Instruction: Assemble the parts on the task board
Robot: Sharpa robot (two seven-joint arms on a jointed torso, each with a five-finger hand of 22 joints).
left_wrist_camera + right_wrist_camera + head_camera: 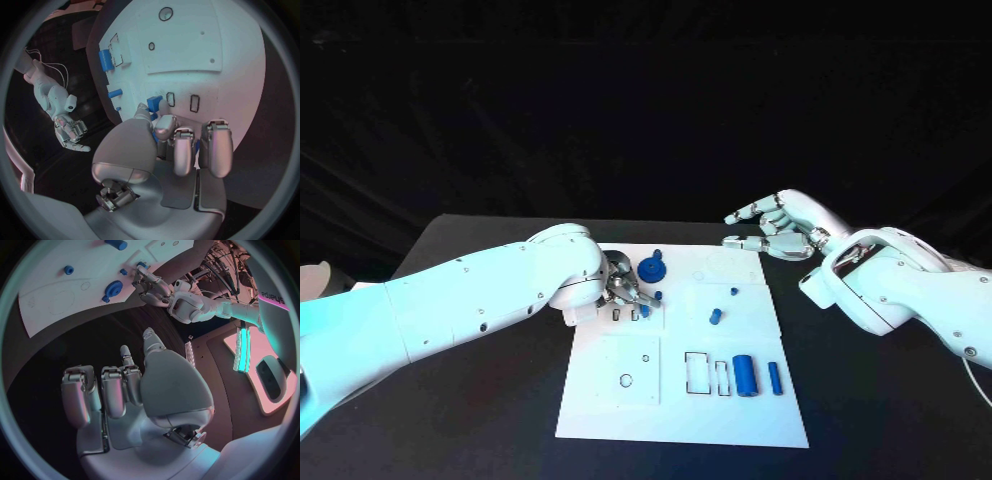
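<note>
head view: the left hand [625, 290] sits low over the white board [733, 420], fingers closing above a small blue part [645, 309] by two slots; a blue gear [652, 270] lies just beyond. the right hand [779, 228] hovers off the board's far corner, fingers apart, holding nothing. best to keep the part upright once held and lower it straight.

left wrist view: the fingers [177, 150] are still closing and don't yet touch the part [154, 103] beside the slots [194, 102], a gap the head view hides.

right wrist view: the empty palm [134, 390] shows plainly over bare table.
</note>
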